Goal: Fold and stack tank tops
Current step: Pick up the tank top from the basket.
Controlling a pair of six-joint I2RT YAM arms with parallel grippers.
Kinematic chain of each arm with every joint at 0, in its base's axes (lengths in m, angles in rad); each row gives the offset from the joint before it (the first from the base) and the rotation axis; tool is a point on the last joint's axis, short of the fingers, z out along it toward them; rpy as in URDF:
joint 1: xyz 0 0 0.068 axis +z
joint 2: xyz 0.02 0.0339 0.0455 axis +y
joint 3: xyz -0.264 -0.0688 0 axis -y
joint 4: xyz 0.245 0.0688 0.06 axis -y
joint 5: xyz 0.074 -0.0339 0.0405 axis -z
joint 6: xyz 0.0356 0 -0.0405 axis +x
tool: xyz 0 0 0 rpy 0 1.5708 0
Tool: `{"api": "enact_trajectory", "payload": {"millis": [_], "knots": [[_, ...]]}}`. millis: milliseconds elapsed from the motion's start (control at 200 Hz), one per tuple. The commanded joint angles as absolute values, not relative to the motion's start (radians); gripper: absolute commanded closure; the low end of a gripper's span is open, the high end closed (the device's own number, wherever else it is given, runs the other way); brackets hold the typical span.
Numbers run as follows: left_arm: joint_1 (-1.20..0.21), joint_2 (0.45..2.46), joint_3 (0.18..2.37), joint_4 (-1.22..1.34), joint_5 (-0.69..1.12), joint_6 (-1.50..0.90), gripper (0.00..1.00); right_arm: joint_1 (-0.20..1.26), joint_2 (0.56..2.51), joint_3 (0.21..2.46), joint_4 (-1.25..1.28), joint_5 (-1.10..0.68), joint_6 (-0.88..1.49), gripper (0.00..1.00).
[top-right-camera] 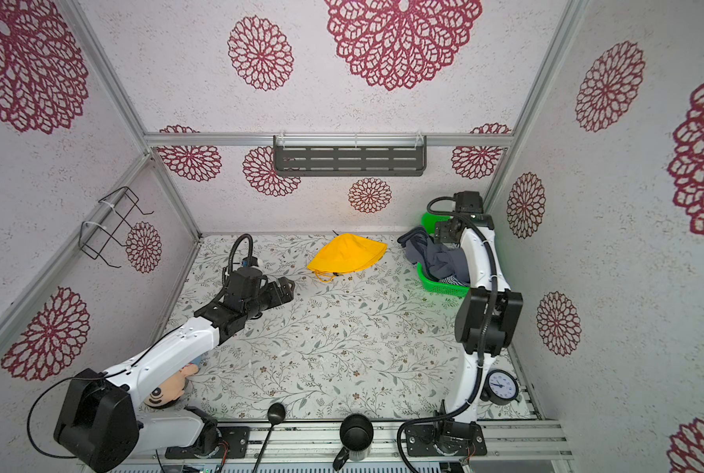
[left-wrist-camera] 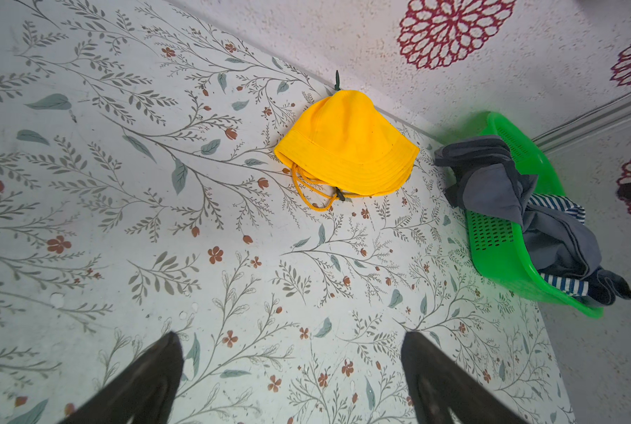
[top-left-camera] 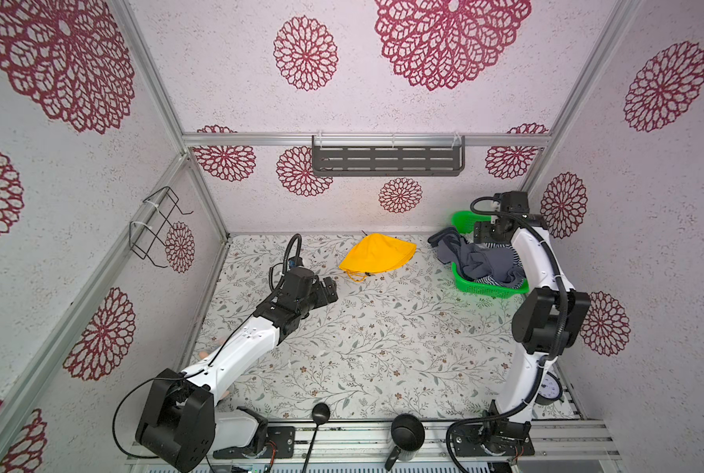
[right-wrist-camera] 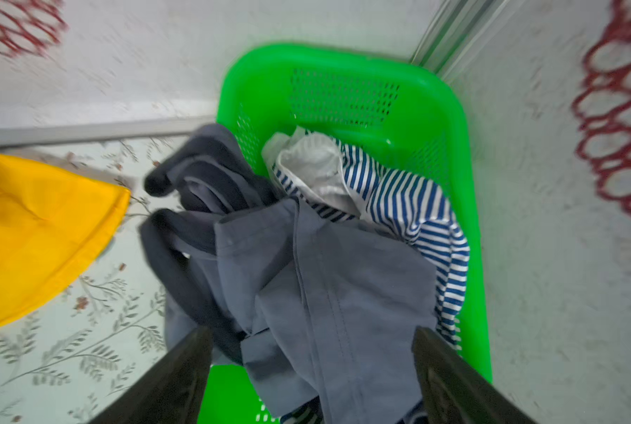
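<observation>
Grey-blue tank top (right-wrist-camera: 325, 275) lies crumpled over striped tank top (right-wrist-camera: 409, 198) in perforated green basket (right-wrist-camera: 343, 62); left tool (left-wrist-camera: 292, 336), right tool (right-wrist-camera: 312, 330) spread

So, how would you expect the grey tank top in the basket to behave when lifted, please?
Probably floppy: the grey tank top lies crumpled, draping over the green basket rim. It may drag the striped top lying partly beneath it.

You've got both tank tops (top-left-camera: 485, 262) heaped in the basket (top-left-camera: 489, 288), right of frame; hat (top-left-camera: 376, 252) just left, ctr-back of table (top-left-camera: 383, 348).
</observation>
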State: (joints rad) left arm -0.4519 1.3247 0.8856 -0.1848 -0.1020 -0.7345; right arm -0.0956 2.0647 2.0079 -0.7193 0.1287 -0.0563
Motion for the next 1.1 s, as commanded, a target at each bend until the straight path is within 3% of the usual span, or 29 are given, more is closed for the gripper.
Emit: {"api": "enact_trajectory", "payload": {"millis": [0,105,190,225,310,570,781,1096], "knots": [[-0.458,1.313,0.882,-0.168,-0.107,-0.744,0.03,-0.106,2.116,1.984,-0.706,0.191,-0.064,0.11],[-0.458,1.305,0.875,-0.172,-0.116,-0.743,0.03,-0.106,2.180,1.999,-0.696,0.193,-0.048,0.15],[-0.458,1.302,0.874,-0.176,-0.118,-0.743,0.03,-0.104,2.227,2.028,-0.715,0.202,-0.039,0.28],[-0.459,1.302,0.874,-0.177,-0.120,-0.743,0.03,-0.104,2.232,2.032,-0.716,0.203,-0.038,0.43],[-0.458,1.299,0.876,-0.178,-0.122,-0.741,0.03,-0.107,2.205,2.042,-0.705,0.239,-0.030,1.00],[-0.460,1.306,0.890,-0.166,-0.107,-0.743,0.04,-0.118,1.902,2.057,-0.554,0.171,-0.041,1.00],[-0.475,1.304,0.884,-0.135,-0.095,-0.746,0.04,-0.088,1.713,2.071,-0.543,-0.089,0.004,1.00],[-0.476,1.160,0.860,-0.112,-0.108,-0.746,0.04,0.191,1.538,2.065,-0.584,-0.499,0.044,1.00]]}}
